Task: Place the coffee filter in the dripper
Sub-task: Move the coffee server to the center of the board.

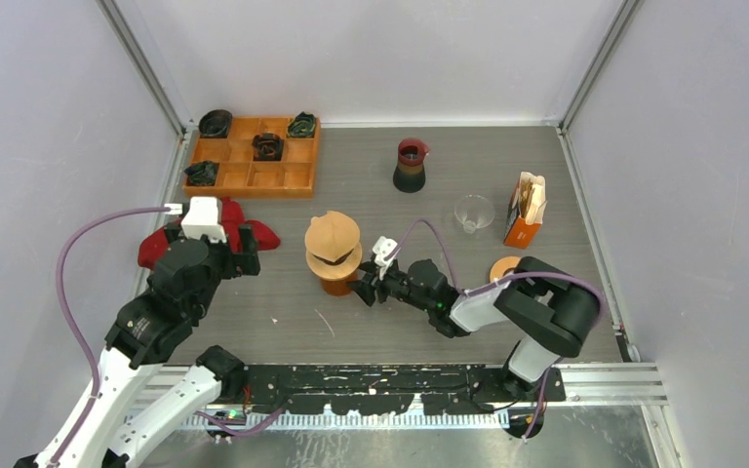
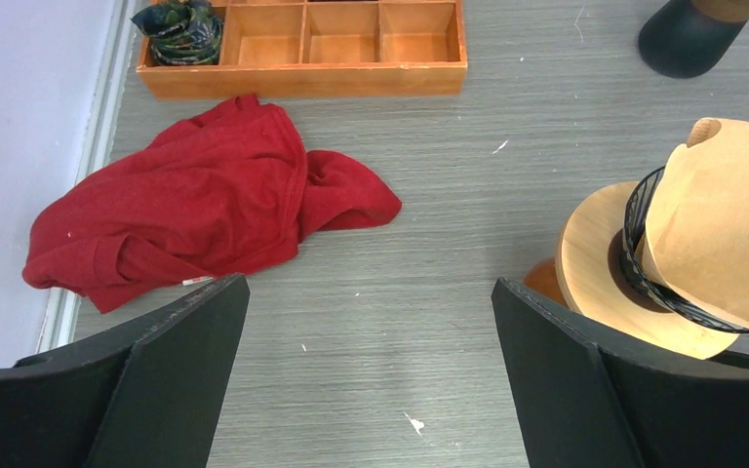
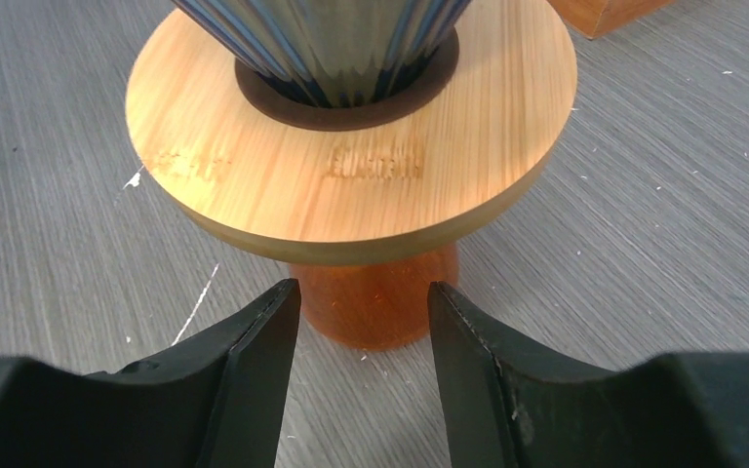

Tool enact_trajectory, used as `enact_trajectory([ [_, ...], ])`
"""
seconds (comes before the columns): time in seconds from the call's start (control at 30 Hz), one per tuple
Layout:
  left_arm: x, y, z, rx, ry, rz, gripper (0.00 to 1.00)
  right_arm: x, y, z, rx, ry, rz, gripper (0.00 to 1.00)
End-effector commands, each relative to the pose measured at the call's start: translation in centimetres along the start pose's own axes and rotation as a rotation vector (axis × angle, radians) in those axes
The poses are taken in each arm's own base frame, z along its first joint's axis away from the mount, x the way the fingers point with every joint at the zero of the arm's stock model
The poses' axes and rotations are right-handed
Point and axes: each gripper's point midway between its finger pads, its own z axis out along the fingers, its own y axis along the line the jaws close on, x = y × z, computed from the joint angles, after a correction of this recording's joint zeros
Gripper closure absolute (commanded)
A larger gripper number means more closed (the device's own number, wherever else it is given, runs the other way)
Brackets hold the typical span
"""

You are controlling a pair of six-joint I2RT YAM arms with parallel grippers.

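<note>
"Where is the right gripper (image 3: 363, 292) sitting?"

"Low before the amber cup-shaped base (image 3: 380, 312), its jaws standing apart and gripping nothing. The left gripper (image 2: 369, 283) is gaping wide."

"And the filter?"

"The tan paper coffee filter (image 2: 731, 214) is sitting in the dark ribbed dripper (image 3: 322, 39) above that base. Farther back, an orange carton (image 1: 521, 232) is holding pale papers, and a wooden compartment tray (image 1: 297, 180) is holding dark crumpled bundles (image 1: 267, 146)."

Red cloth (image 2: 185, 210), wooden tray (image 1: 297, 176) on table (image 1: 283, 327)
</note>
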Motion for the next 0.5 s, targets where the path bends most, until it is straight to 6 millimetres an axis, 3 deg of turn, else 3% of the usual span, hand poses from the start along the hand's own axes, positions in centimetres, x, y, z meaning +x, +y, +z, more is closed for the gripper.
enact_trajectory([
  [0.0, -2.0, 0.5, 0.0, -0.025, -0.080, -0.041, 0.01, -4.0, -0.4, 0.7, 0.023, -0.199, -0.028, 0.44],
  [0.47, -2.1, 1.2, -0.2, -0.033, -0.105, -0.084, 0.01, -3.2, -0.4, 4.3, 0.000, -0.233, -0.024, 0.49],
])
